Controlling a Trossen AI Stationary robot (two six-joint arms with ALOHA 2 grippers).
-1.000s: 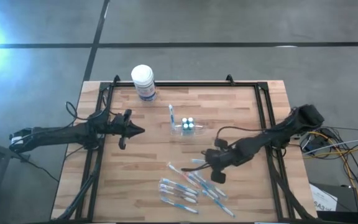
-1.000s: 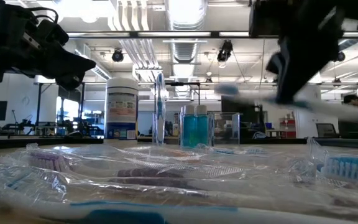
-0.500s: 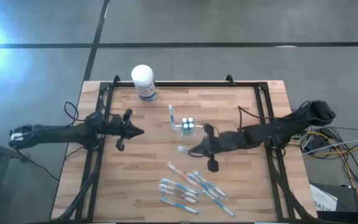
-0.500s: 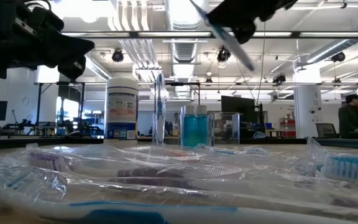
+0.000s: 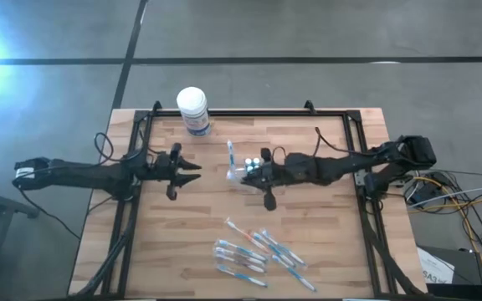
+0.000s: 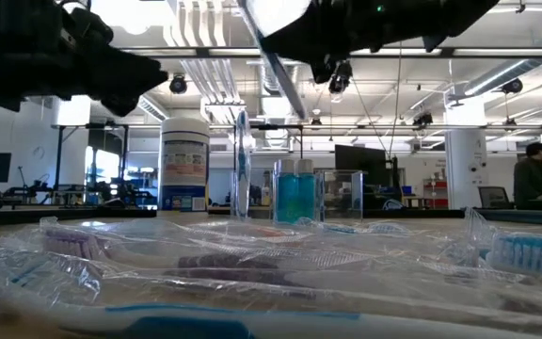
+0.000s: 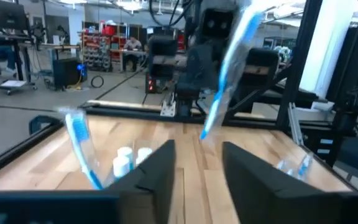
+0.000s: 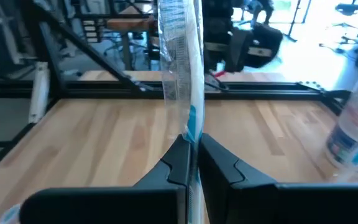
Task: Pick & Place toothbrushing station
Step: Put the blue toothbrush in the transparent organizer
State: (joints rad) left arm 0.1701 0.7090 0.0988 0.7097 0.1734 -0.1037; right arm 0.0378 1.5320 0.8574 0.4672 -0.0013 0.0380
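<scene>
One wrapped toothbrush is hanging pinched in the right hand, just above the clear cup, where another brush is already standing beside white-capped pieces. If released off-centre, it is likely catching the rim and tipping the cup. Left of the cup, the left hand is hovering half-spread, empty. Spare toothbrushes are lying well apart from the cup on the table.

Both arms are dark, slim and jointed, with thin black cables looping along their links. The left end effector and right end effector each carry two matte black, wedge-shaped fingers.
</scene>
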